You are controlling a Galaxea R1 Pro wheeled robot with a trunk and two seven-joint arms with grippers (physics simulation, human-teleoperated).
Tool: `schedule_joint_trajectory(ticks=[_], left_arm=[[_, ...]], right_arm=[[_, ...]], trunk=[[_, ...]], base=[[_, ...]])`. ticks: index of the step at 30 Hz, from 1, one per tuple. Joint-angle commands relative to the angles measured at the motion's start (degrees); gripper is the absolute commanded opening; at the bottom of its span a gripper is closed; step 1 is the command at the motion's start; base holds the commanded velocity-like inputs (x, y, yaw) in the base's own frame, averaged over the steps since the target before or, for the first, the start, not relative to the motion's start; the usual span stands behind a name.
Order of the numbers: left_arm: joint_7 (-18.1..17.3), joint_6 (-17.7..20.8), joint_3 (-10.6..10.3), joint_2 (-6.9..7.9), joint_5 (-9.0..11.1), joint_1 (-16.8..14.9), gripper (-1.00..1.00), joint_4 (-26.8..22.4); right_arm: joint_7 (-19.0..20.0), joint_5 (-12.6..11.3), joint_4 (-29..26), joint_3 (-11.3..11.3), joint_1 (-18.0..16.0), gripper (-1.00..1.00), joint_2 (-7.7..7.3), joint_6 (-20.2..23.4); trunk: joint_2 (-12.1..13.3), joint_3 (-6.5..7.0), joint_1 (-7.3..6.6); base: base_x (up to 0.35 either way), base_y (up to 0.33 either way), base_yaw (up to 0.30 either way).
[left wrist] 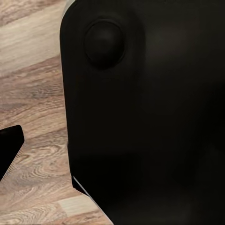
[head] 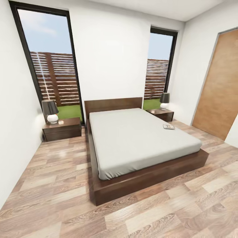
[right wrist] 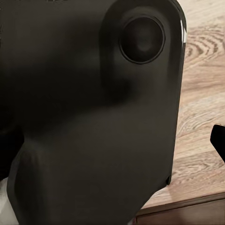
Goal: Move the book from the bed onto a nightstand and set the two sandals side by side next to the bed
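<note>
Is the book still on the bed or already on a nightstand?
On the bed: the book lies flat on the grey mattress near its right edge, apart from the right nightstand.

Bedroom: white walls, wood-plank floor (head: 59, 185), tall black-framed windows, brown door at right. Bed (head: 142, 138) stood centre, headboard vs. far wall, dark brown frame, plain lt-grey mattress. Book (head: 169, 127) lay flat on mattress near its right edge, about midway along; small, thin. Nightstand (head: 62, 129) left of bed and nightstand (head: 162, 114) right of it, each w/ black-shaded lamp, white base.
</note>
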Motion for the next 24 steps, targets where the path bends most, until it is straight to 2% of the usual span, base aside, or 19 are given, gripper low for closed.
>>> schedule_joint_trajectory(ticks=[1, 24], left_arm=[[-0.1, 0.0, 0.0, 0.03, 0.0, 0.0, 1.0, -0.1], [-0.1, -0.1, 0.2, 0.27, 0.0, 0.0, 1.0, -0.2]], right_arm=[[0.1, 0.0, 0.0, -0.1, 0.0, 1.0, 0.0, 0.0], [0.0, 0.0, 0.0, -0.2, 0.0, 1.0, 0.0, -0.1]], trunk=[[0.0, -0.04, 0.0], [0.0, -0.04, 0.0]], base=[[0.0, 0.0, -0.244], [0.0, 0.0, -0.245]])
